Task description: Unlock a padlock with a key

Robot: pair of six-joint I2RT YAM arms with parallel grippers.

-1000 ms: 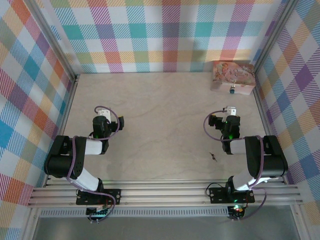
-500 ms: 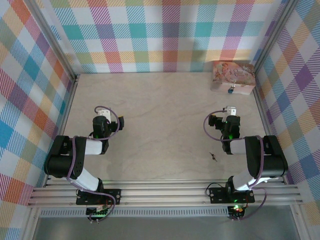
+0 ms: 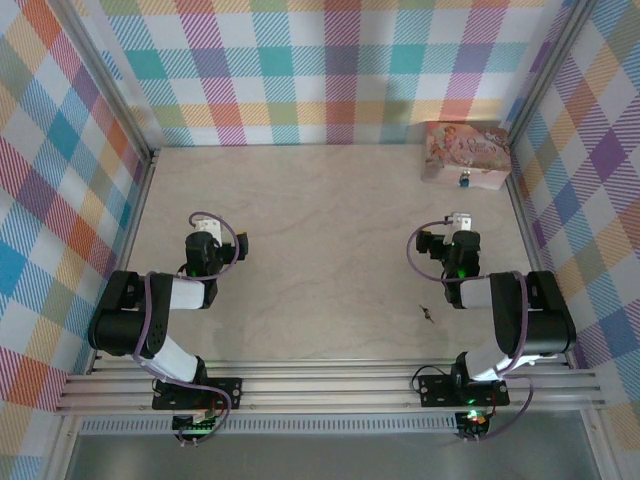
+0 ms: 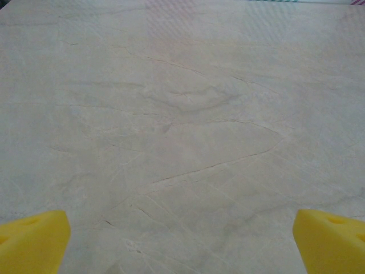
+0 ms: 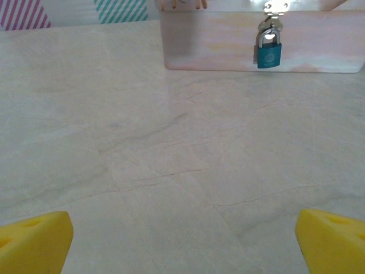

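The padlock (image 3: 463, 181), tiny with a blue body and a silvery shackle, hangs on the front of the pink tin at the back right. In the right wrist view the padlock (image 5: 268, 54) hangs from the tin's hasp, straight ahead and well away. The key (image 3: 427, 314), a small dark piece, lies on the table just left of the right arm's base link. My right gripper (image 3: 459, 222) points at the tin, and in its own view the right gripper (image 5: 183, 245) is open over bare table. My left gripper (image 3: 205, 224) is open too, the left gripper (image 4: 182, 245) holding nothing.
The pink illustrated tin (image 3: 467, 150) stands against the back wall near the right corner; its front face (image 5: 228, 40) fills the top of the right wrist view. Checked walls enclose the pale table (image 3: 320, 220) on three sides.
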